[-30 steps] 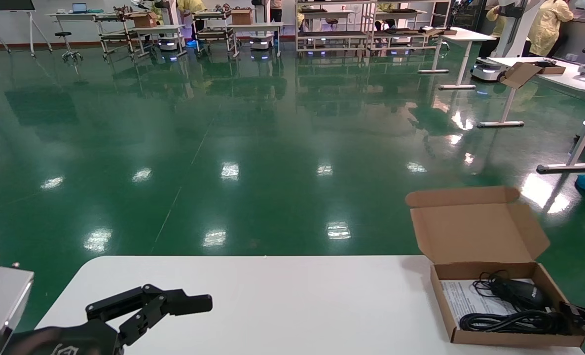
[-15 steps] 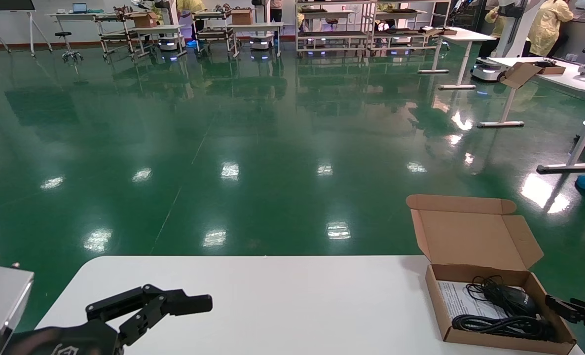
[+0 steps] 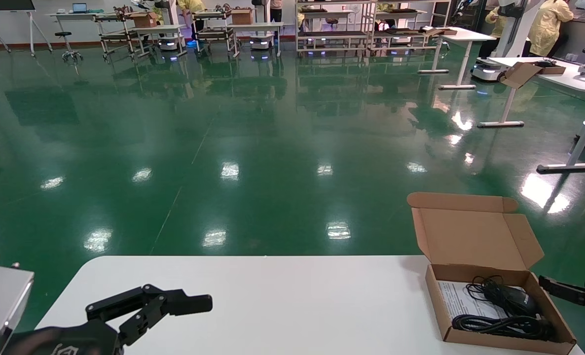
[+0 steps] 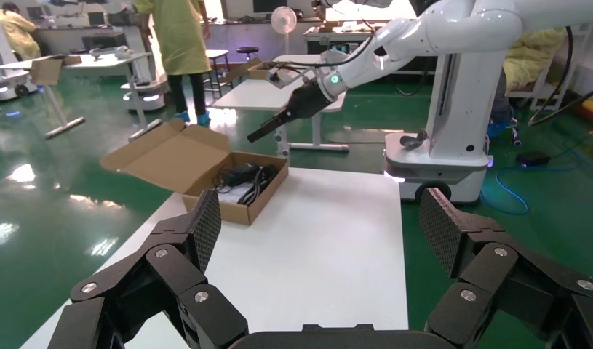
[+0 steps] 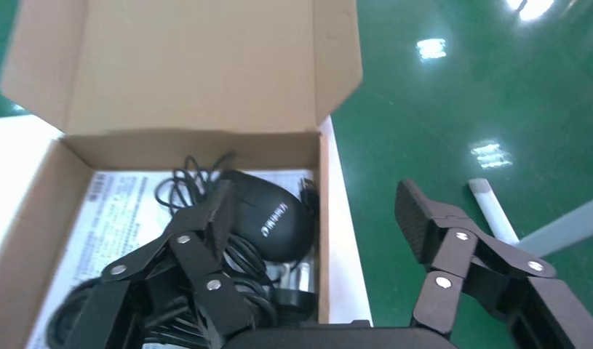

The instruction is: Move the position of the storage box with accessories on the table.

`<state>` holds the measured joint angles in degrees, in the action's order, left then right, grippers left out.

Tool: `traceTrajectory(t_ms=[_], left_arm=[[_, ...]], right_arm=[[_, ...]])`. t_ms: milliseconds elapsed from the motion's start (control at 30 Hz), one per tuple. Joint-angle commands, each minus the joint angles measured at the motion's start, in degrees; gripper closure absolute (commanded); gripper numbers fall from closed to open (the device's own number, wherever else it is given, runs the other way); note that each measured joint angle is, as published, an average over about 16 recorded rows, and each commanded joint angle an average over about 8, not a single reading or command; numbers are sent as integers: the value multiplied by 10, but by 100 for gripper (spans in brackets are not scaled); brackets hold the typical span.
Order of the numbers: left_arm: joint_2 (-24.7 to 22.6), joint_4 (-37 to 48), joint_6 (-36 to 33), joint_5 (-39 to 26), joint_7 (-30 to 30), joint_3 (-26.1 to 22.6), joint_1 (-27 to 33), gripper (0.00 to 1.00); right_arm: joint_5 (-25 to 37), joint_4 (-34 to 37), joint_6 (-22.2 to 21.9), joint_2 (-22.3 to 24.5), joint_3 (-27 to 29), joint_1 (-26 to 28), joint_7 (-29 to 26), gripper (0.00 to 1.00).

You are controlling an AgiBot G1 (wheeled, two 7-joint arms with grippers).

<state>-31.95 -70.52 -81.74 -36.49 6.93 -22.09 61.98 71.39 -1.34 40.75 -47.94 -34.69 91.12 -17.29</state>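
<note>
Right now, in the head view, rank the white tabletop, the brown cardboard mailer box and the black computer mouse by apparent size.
1. White tabletop, largest.
2. Brown cardboard mailer box, lid flap open.
3. Black computer mouse, smallest, lying inside the box.

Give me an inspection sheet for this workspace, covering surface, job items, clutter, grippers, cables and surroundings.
Surface: white table, rounded corners, plain.
Job's things: storage box at the table's right far corner, lid flap open and upright; inside, a black mouse, a printed paper sheet.
Clutter: nothing seen on the table apart from the box.
Grippers: left gripper open, high over the table's left near side; right gripper open, raised at the box's right wall, one finger over the contents, the other outside.
Cables: thin mouse cord and a thicker black cable bundle, both in the box.
Surroundings: green glossy floor, far desks, carts, people in yellow.
</note>
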Motion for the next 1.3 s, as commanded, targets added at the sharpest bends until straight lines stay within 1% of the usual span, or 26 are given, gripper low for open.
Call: traceTrajectory(t_ms=[33,167,233,500,600,767,933,1167,1300], left_arm=[[0,0,0,0,0,0,0,0],[0,0,0,0,0,0,0,0],[0,0,0,0,0,0,0,0],[0,0,0,0,0,0,0,0],[0,0,0,0,0,0,0,0],[0,0,0,0,0,0,0,0],[0,0,0,0,0,0,0,0],[0,0,0,0,0,0,0,0],[0,0,0,0,0,0,0,0]], right_arm=[[0,-1,8,4,0,5,0,0],[1,-5,45,19,-1,21,-2,0],[1,-7,70,27,-1,29,-5,0],[-2,-14,202,62,0,65,-25,0],[-16,-10,237,69,9,77,-42,0],[-52,4,282,72,34,90,-79,0],[-76,14,303,72,51,96,-98,0],[-67,11,293,71,44,93,-89,0],[-67,-3,292,72,44,85,-84,0]])
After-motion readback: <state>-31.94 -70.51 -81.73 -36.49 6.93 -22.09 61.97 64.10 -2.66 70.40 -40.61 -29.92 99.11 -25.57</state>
